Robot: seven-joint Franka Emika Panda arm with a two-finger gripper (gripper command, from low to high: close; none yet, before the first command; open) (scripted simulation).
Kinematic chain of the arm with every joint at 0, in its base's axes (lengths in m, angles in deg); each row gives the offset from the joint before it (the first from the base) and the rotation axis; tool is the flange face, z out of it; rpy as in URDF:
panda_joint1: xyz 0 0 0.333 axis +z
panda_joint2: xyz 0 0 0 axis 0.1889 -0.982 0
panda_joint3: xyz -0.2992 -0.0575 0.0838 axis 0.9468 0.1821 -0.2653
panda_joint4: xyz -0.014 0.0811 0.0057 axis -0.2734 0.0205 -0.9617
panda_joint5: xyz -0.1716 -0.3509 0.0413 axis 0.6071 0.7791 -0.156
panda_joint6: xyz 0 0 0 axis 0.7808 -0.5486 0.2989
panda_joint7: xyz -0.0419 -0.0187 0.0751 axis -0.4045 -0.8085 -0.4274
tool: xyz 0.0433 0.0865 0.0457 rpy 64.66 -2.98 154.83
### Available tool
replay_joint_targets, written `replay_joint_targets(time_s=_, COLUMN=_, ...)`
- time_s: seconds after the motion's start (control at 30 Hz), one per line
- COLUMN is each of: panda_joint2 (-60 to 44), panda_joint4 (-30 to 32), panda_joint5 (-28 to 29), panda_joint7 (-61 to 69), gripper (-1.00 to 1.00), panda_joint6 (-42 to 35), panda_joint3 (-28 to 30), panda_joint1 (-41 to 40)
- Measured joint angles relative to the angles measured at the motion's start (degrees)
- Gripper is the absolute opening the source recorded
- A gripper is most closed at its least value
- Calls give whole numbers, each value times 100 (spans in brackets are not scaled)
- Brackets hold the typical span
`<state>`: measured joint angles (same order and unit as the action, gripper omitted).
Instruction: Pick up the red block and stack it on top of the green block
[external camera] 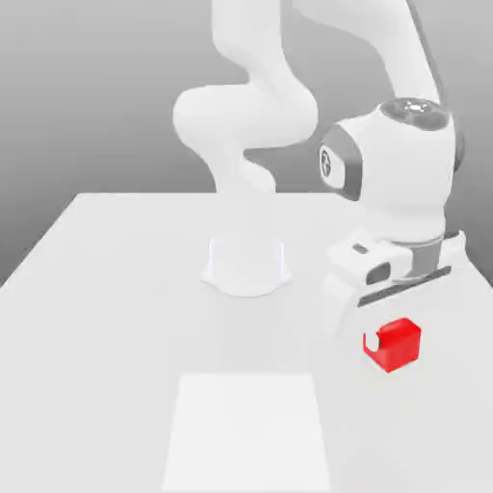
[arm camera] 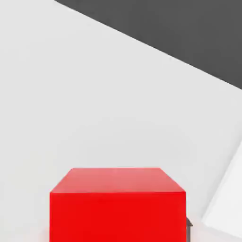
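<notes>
My gripper is clamped on the red block, held at the table's near corner on the exterior view's right; I see no green block, so the carry heading is undecided.

bright, even, washed-out lighting (white-on-white); shadows faint, edges soft, no glare.

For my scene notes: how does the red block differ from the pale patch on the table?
The red block is bright red, the pale patch whitish. The block is a solid cube, the patch flat. The gripper grips the block; the patch lies untouched.
</notes>
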<state>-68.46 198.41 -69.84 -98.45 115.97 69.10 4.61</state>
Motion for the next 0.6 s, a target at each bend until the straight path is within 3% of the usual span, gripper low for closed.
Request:
replay_joint_targets(time_s=0.27, panda_joint2=1138, panda_joint4=1196, panda_joint5=-393, panda_joint7=1499, gripper=-100, panda_joint6=55, panda_joint3=-452, panda_joint1=1419)
replay_joint_targets(time_s=0.43, panda_joint2=463, panda_joint4=1277, panda_joint5=22, panda_joint7=1337, gripper=-100, panda_joint6=808, panda_joint3=-684, panda_joint1=1230)
replay_joint_targets(time_s=0.57, panda_joint2=-330, panda_joint4=1274, panda_joint5=723, panda_joint7=865, gripper=-100, panda_joint6=1571, panda_joint3=-764, panda_joint1=948)
replay_joint_targets(time_s=0.6, panda_joint2=-472, panda_joint4=1275, panda_joint5=896, panda_joint7=748, gripper=100, panda_joint6=1707, panda_joint3=-737, panda_joint1=915)
